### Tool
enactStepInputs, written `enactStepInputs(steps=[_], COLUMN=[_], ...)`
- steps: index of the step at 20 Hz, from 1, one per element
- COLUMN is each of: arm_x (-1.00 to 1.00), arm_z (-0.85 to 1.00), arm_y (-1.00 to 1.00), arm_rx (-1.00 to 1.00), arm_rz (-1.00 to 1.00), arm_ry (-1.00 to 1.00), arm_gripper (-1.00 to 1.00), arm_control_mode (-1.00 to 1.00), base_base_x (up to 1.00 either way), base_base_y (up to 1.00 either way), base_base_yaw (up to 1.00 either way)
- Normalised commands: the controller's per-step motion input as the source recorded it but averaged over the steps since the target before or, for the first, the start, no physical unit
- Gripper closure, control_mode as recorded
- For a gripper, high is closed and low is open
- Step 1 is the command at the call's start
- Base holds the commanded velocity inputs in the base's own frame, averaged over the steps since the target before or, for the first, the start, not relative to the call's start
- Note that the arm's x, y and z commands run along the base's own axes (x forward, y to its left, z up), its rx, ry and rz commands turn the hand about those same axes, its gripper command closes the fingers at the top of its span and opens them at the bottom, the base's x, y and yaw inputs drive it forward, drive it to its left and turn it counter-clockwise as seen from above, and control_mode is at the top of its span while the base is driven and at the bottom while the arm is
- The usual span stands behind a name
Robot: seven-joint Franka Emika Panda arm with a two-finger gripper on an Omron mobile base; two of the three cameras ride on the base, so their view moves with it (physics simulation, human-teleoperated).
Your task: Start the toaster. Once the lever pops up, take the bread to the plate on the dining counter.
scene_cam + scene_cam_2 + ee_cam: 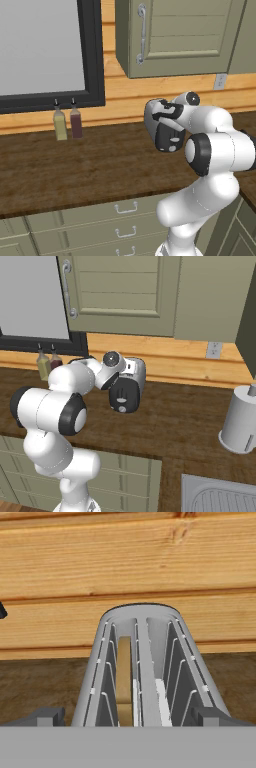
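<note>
The gripper (pixel 128 719) hangs right over the toaster (pixel 145 667), its jaws spread wide, one dark tip on each side of the toaster's body, gripping nothing. The toaster, silver with a dark end (pixel 125 393), stands on the wood-grain table (pixel 60 165) near the plank back wall (pixel 125 562). A slice of bread (pixel 124 679) sits upright in its left slot. Far left, two bottles (pixel 67 124) stand beneath a dark-framed window (pixel 92 55). A paper towel roll stands at right.
</note>
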Motion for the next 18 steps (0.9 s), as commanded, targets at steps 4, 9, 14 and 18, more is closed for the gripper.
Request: enactStepInputs(steps=[4, 9, 14, 18], arm_x=[0.0, 0.0, 0.0, 0.0], arm_z=[0.0, 0.0, 0.0, 0.0], arm_y=[0.0, 0.0, 0.0, 0.0], arm_rx=[0.0, 0.0, 0.0, 0.0], arm_rz=[0.0, 0.0, 0.0, 0.0], arm_ry=[0.0, 0.0, 0.0, 0.0], arm_gripper=[-1.0, -1.0, -1.0, -1.0], arm_control_mode=[-1.0, -1.0, -1.0, -1.0], base_base_x=[0.0, 0.0, 0.0, 0.0], base_base_y=[0.0, 0.0, 0.0, 0.0], base_base_yaw=[0.0, 0.0, 0.0, 0.0])
